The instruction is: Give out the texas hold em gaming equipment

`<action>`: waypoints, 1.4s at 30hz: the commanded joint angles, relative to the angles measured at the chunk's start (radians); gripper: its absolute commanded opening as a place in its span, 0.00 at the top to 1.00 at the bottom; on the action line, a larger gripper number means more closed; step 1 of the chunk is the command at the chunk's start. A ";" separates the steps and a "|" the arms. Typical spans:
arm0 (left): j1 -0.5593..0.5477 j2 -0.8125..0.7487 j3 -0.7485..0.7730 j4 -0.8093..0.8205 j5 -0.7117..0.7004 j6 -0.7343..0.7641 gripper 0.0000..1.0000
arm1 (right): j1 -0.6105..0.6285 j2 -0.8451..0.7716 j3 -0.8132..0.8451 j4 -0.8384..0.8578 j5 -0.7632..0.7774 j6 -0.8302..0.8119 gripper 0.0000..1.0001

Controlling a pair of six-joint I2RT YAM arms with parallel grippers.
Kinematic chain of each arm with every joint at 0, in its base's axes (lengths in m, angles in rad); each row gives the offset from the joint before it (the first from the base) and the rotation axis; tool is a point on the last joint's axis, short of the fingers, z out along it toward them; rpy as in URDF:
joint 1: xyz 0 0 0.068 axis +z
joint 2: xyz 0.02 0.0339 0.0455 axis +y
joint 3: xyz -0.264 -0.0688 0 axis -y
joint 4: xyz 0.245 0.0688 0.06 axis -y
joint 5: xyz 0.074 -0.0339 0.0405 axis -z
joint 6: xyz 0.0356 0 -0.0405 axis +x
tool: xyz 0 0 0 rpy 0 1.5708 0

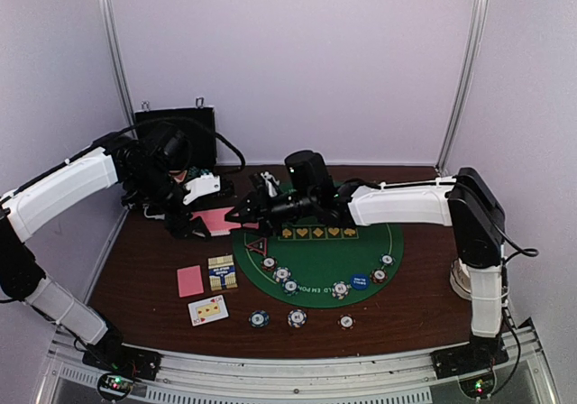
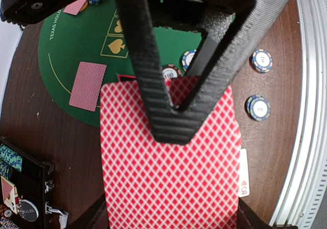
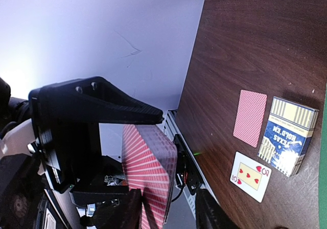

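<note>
My left gripper point(image 1: 200, 215) is shut on a stack of pink-backed playing cards point(image 1: 217, 219), held above the table left of the green felt mat point(image 1: 379, 246). In the left wrist view its black fingers point(image 2: 153, 70) press the cards point(image 2: 168, 173). My right gripper point(image 1: 244, 213) reaches in from the right. Its open fingers point(image 3: 127, 211) straddle the edge of the cards point(image 3: 150, 178), one near the back, the other still apart. Striped chips point(image 1: 282, 274) and a blue disc button point(image 1: 360, 281) lie on the mat.
A face-down card point(image 1: 190, 280), a card box point(image 1: 222, 271) and a face-up three of hearts point(image 1: 207, 310) lie on the wood at front left. Three chips point(image 1: 297, 317) sit in front of the mat. The black case point(image 1: 176, 133) stands open at the back left.
</note>
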 commanded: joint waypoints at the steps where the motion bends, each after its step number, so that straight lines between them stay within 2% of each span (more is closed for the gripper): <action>1: 0.001 -0.013 0.024 0.026 0.005 0.004 1.00 | -0.005 -0.054 -0.021 0.022 -0.024 0.019 0.69; 8: 0.001 -0.015 0.023 0.022 0.002 0.007 1.00 | -0.009 -0.084 -0.054 0.035 -0.030 0.031 0.86; 17: 0.001 -0.018 0.020 0.022 0.000 0.007 1.00 | -0.017 -0.122 -0.094 0.043 -0.034 0.038 1.00; 27: 0.001 -0.022 0.017 0.016 -0.013 0.014 1.00 | -0.054 -0.199 -0.190 0.086 -0.041 0.070 1.00; 36: 0.001 -0.022 0.020 0.010 -0.017 0.019 1.00 | -0.157 -0.337 -0.393 0.106 -0.077 0.080 1.00; 42: 0.001 -0.024 0.021 0.005 -0.018 0.022 1.00 | -0.259 -0.442 -0.522 -0.083 -0.107 -0.044 1.00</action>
